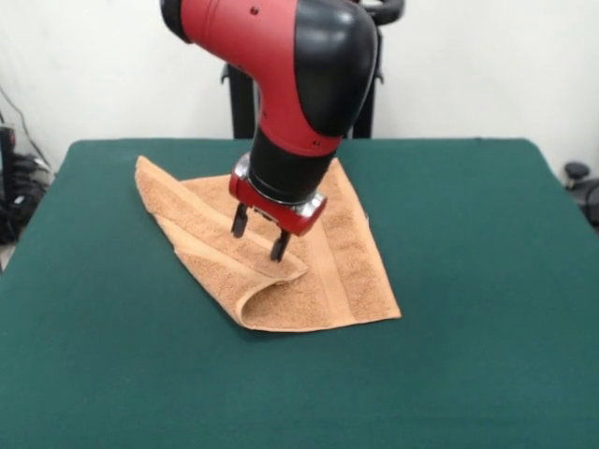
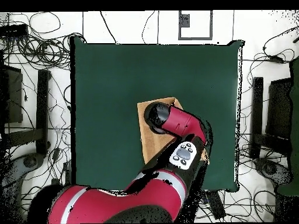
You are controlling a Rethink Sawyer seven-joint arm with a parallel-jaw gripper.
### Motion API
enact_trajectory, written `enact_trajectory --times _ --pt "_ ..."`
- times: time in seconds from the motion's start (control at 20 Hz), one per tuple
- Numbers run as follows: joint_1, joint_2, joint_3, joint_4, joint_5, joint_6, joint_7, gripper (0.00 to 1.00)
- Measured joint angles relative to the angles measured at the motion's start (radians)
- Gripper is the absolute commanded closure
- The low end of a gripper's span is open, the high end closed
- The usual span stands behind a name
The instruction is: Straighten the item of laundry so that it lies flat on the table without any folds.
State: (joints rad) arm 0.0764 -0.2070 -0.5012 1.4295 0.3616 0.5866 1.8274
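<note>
Towel (image 1: 281, 253) is lying on the table's (image 1: 468, 309) far half, not flat: 1 flap is folded over the rest (rolled crease at its near edge). We are hovering our gripper (image 1: 259, 233) over that flap, fingers apart, gripping nothing; unfolding remains.

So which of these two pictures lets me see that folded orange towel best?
The front view. There the towel shows almost whole, with its folded-over flap under the open gripper. In the overhead view the arm covers most of it, leaving only a tan patch on the table.
</note>
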Motion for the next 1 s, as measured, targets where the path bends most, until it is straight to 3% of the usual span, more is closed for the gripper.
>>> enact_trajectory --times 1.0 --pt "0.015 0.023 -0.026 -0.053 0.041 0.000 0.000 0.00"
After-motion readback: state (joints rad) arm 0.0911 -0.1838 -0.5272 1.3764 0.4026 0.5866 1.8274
